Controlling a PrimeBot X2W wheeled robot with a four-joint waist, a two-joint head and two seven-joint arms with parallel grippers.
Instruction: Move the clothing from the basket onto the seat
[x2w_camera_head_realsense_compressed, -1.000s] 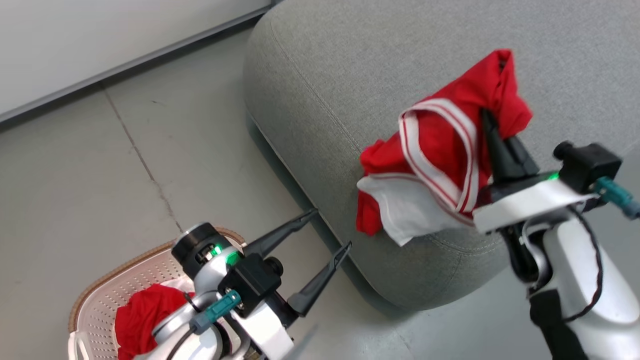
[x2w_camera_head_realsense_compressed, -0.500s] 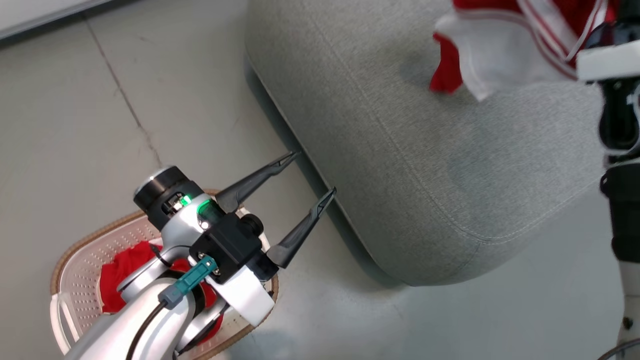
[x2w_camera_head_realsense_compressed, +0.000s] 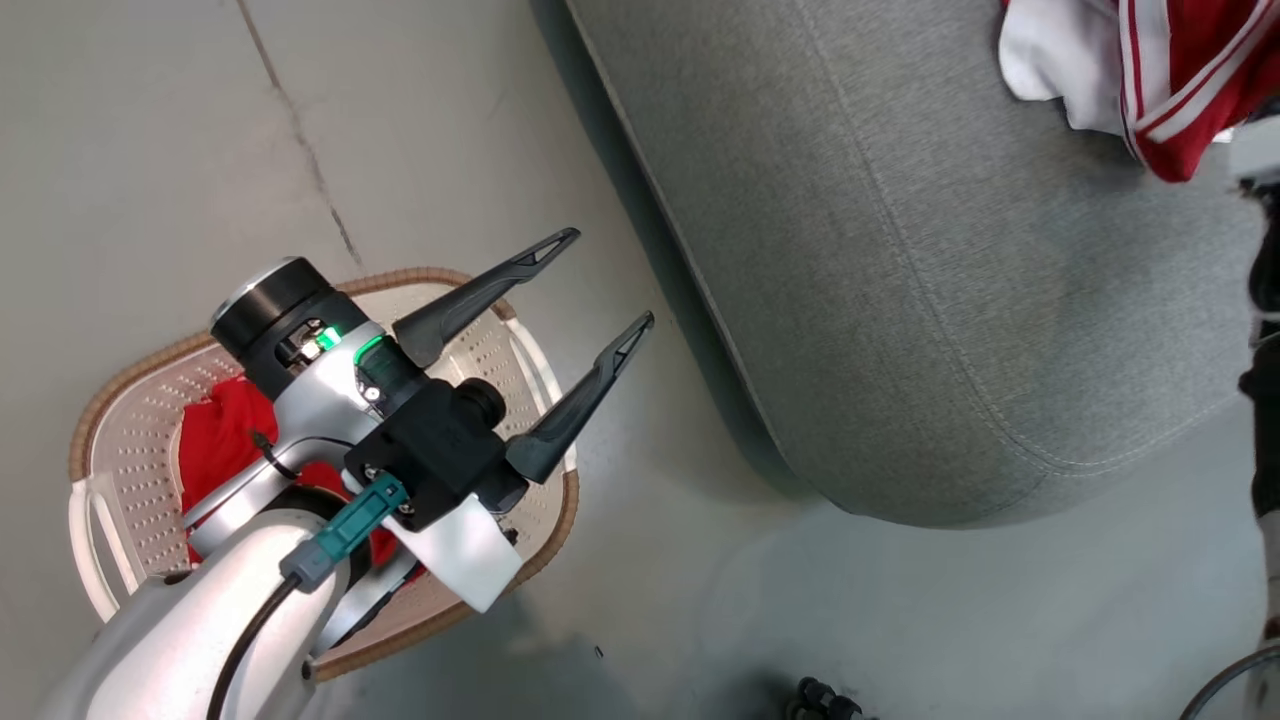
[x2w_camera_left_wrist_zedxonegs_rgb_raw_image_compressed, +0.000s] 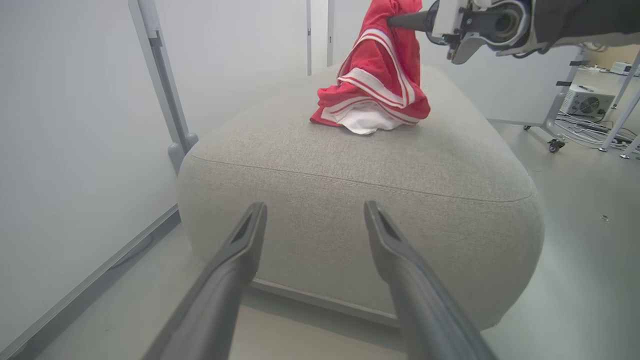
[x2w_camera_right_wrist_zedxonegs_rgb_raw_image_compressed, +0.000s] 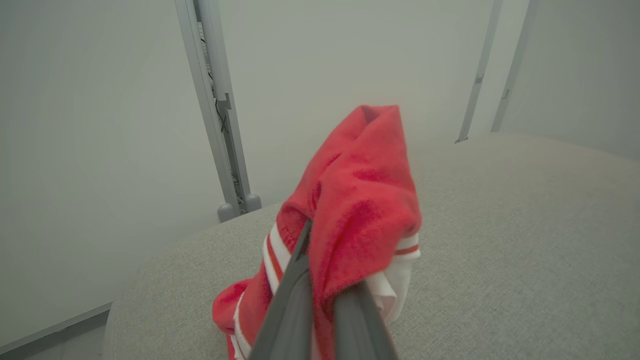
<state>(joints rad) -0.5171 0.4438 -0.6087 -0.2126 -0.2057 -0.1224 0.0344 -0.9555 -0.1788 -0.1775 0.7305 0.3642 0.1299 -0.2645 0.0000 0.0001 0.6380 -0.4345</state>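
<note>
The striped red garment (x2w_camera_left_wrist_zedxonegs_rgb_raw_image_compressed: 375, 85) is on top of the seat (x2w_camera_left_wrist_zedxonegs_rgb_raw_image_compressed: 350, 165), well back from the near end. Its bottom part, with white bands and a white lining, lies bunched on the grey cloth. Its top part is pulled up into a tall peak. The right fingers (x2w_camera_right_wrist_zedxonegs_rgb_raw_image_compressed: 287, 300) are pinched tight on that peak, and red cloth folds over their tips. So the garment half hangs and half rests on the seat. The right arm reaches in from the side, above the seat.

The plain red garment (x2w_camera_head_realsense_compressed: 215, 440) is in the basket (x2w_camera_head_realsense_compressed: 130, 470). It lies crumpled inside, and the left arm hides part of it. The basket stands on the floor (x2w_camera_head_realsense_compressed: 150, 150), near the round end of the seat but apart from it. It is creamy white with lots of small holes and a brown rim.

The left fingers (x2w_camera_head_realsense_compressed: 470, 300) are spread wide and hold nothing. They are over the basket's far edge and point toward the end of the seat, apart from it.

The seat is big and grey, with round corners and a sewn line near its edge. The floor is pale grey with a thin crack line (x2w_camera_head_realsense_compressed: 300, 130). Behind the seat are pale panels with grey posts (x2w_camera_right_wrist_zedxonegs_rgb_raw_image_compressed: 215, 100). Off to one side are metal legs with wheels and a small white box (x2w_camera_left_wrist_zedxonegs_rgb_raw_image_compressed: 587, 102).
</note>
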